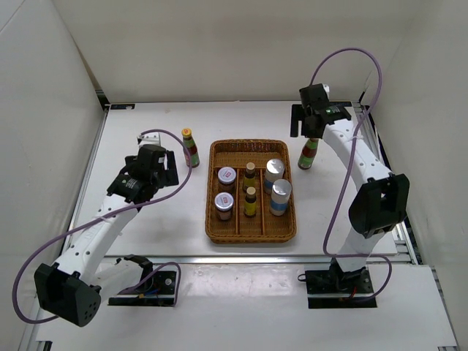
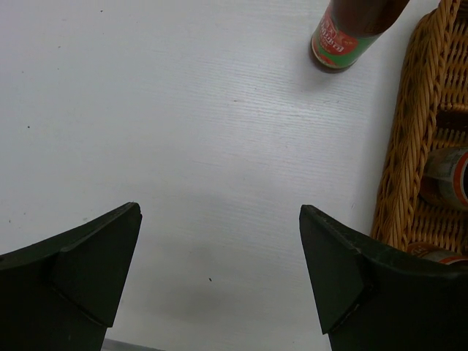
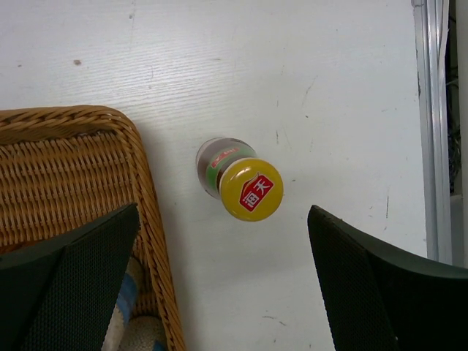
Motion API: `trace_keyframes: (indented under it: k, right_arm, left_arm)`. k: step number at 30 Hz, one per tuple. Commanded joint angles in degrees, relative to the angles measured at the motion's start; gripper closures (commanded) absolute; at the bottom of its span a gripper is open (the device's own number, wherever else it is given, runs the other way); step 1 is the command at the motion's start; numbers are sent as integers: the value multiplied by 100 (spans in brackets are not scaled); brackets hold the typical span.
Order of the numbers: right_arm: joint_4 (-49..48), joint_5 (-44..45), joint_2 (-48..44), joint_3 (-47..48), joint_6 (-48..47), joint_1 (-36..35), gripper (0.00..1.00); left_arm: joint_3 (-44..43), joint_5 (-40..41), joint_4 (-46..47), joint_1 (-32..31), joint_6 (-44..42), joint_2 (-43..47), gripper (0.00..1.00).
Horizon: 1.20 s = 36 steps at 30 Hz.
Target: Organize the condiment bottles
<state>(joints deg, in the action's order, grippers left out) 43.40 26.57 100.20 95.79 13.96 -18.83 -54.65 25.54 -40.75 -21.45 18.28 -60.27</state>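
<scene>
Table [image 1: 241, 121] | left tall bottle [image 1: 191, 147] upright | right tall bottle [image 1: 308, 152] upright

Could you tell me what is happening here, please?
Two robot arms are sorting condiment bottles into a brown wicker tray. Six small containers stand inside it. Two tall red-green, yellow-capped bottles stand on the table, one either side. The right claw hangs open above the right bottle; the left claw is open and empty near the left bottle.

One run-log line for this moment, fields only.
left gripper open, empty | right gripper open above right bottle | left bottle standing beside tray | both outside tray
</scene>
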Motion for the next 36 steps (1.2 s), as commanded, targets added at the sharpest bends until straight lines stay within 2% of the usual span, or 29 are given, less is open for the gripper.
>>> trace_keyframes:
  k: [1,4,5,8,11,18,19,22,25,30,36]
  right_arm:
    - [-306,-178,-195,36,-130,186,1]
    - [-306,-494,77,185,-130,467,9]
    - [-306,-564,131,186,-130,520,15]
    - [-306,-766,288,247,-51,661,19]
    - [-253,-907,447,309,-51,784,29]
    - [-200,-987,571,431,2,784,68]
    - [-148,-987,571,493,2,784,78]
    - [-25,-987,396,573,-51,784,95]
    - [-24,-987,10,774,-112,723,100]
    - [37,-925,-431,1213,-454,214,100]
    - [90,-1170,-484,1408,-561,-269,100]
  left_arm:
    - [-1,-111,173,36,35,24,0]
    - [-1,-111,173,36,35,24,0]
    - [-1,-111,173,36,35,24,0]
    - [-1,-111,173,36,35,24,0]
    - [-1,-111,173,36,35,24,0]
    - [-1,-111,173,36,35,-29,0]
    - [-1,-111,173,36,35,-29,0]
    - [-1,-163,173,36,35,-29,0]
    - [-1,-163,173,36,35,-29,0]
    - [-1,-163,173,36,35,-81,0]
    - [-1,-216,173,36,35,-81,0]
